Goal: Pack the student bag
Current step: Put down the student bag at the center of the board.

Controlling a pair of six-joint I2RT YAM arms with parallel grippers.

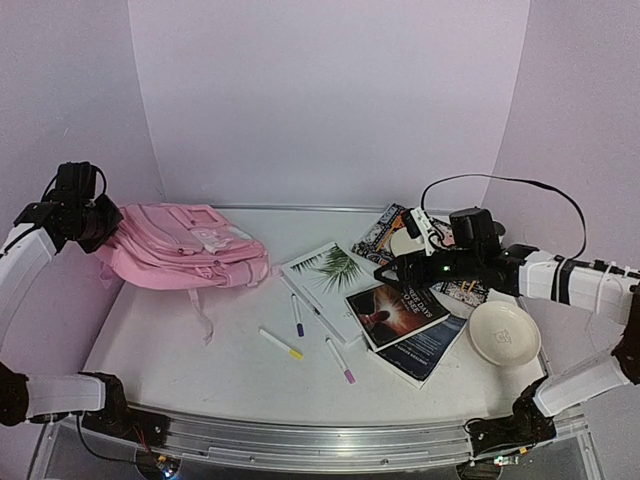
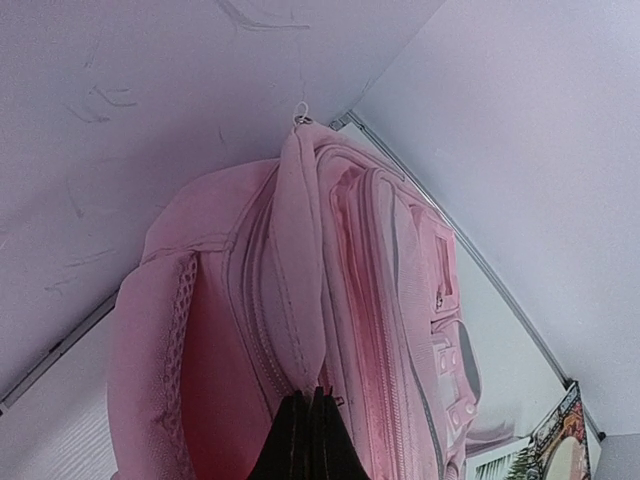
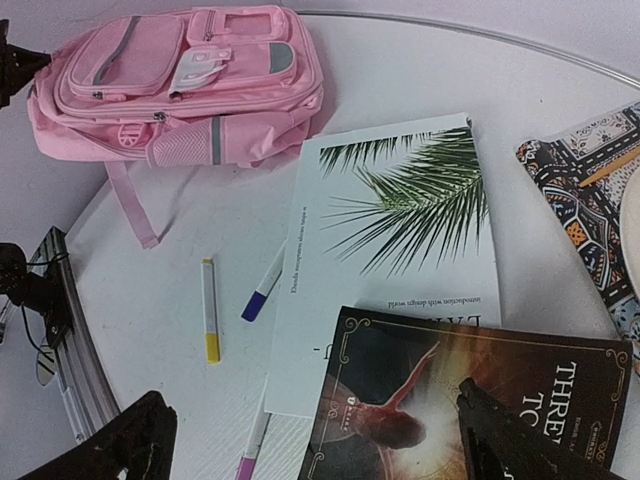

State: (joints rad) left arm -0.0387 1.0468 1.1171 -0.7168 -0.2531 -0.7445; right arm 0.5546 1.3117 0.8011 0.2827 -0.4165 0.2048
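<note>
— Since the right tool (image 3: 325,445) is the one over the books, which way is the student bag (image 1: 185,247) from it?

— Off to its left and well apart, at the far left of the counter (image 1: 200,385). The bag is tilted, top end held up off the counter. Its long axis runs across the counter, top end toward the left arm and bottom end toward the books.

— So the left arm is nearer?

— Much nearer; it's right on it. The left tool (image 2: 310,425) is pinched tight on the pink fabric loop at the bag's top end, jaws together with the cloth between them.

— And the right one?

— Spread wide and holding nothing. It hangs just above the dark book with the dancer (image 3: 450,400), which overlaps the palm-leaf book (image 3: 400,220). A yellow-tipped marker (image 1: 282,344) and two others lie between the books and the bag.

— What does the next move turn on, you reckon?

— Whatever the right arm picks up has to travel leftward to the bag. I can't tell from here whether any zip is open. My guess is that the left arm's hold is meant to lift or steady that end.
</note>
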